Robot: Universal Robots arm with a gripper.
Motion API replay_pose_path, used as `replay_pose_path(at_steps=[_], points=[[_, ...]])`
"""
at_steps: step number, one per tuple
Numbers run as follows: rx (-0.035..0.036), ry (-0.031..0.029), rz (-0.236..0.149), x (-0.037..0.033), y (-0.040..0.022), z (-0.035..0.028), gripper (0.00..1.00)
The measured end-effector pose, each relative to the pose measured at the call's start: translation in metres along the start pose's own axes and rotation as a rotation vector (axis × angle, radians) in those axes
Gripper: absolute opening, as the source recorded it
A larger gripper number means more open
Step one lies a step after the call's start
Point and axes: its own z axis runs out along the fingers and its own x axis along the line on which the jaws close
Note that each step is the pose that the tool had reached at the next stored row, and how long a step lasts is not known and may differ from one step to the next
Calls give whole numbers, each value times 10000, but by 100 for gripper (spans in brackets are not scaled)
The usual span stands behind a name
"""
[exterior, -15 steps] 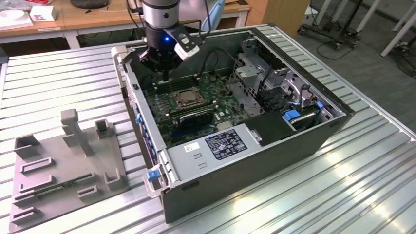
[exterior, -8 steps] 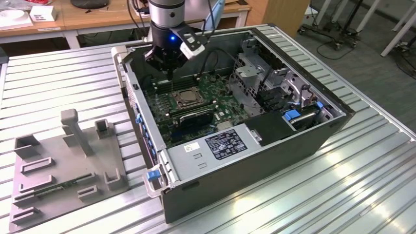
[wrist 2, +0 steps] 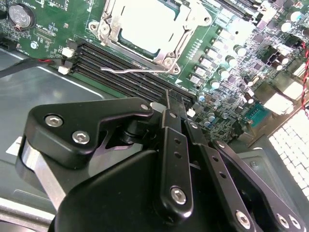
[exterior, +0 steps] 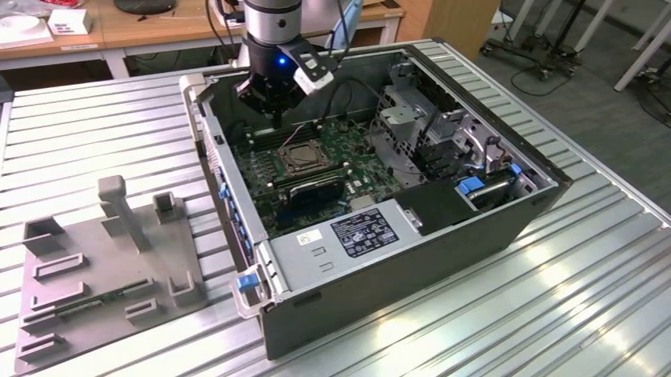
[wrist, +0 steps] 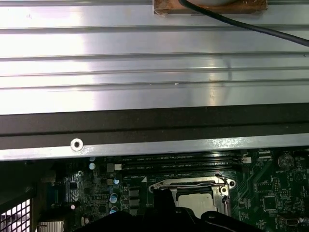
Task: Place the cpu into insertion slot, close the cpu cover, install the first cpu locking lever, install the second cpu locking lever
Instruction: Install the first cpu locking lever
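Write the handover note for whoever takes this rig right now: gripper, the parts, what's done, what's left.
Gripper: hangs inside the open computer case, above the memory slots beside the insertion slot. It is shut, and nothing is seen in it.
Parts: the cpu sits in the insertion slot, and the cpu cover lies flat over it, framing its top.
A locking lever stands raised at the slot's edge next to the memory slots. It is not hooked.
Done: cpu placed, cover closed.
Left: the two locking levers, as far as shows.
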Motion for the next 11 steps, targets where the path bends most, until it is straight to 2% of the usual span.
replay_pose_path(at_steps=[4,11], points=[[0,1,-2,-12,1,1,11],[1,3,0,-99,5,7,11]])
